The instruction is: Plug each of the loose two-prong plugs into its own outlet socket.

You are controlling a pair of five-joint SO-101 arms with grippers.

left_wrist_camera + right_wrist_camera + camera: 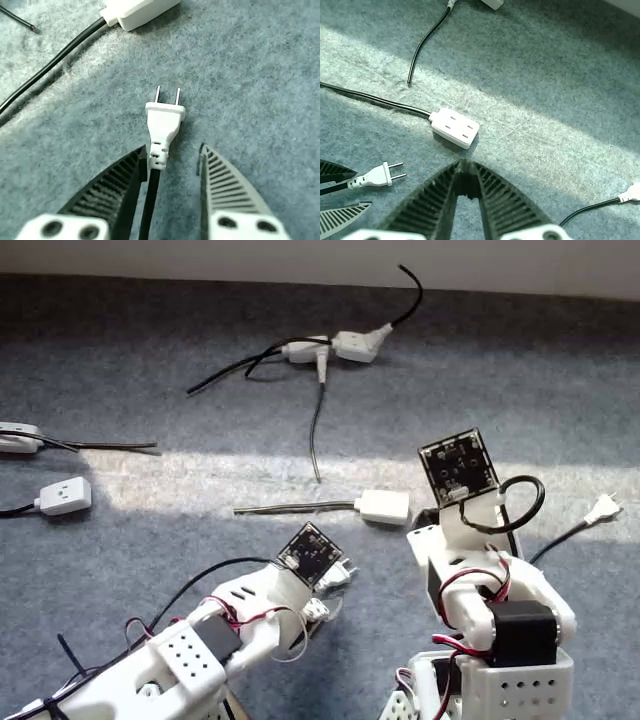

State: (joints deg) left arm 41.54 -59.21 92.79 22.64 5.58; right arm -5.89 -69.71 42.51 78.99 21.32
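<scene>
A white two-prong plug (164,125) on a black cord lies on the grey carpet, prongs pointing away from my left gripper (172,152). That gripper is open, its fingers on either side of the plug's cord end, not clamped. The same plug (340,575) lies just past the left arm's camera board. A white outlet socket (455,128) on a black cord lies a short way ahead of my right gripper (465,169), which is shut on nothing and held above the carpet. This outlet socket (383,506) sits between the two arms. A second loose plug (603,508) lies far right.
Another white outlet socket (65,496) lies at the left, with a further one (18,437) at the left edge. At the back, a cluster of joined outlets and plugs (335,347) with black cords. A loose black cord (316,435) runs down the middle carpet.
</scene>
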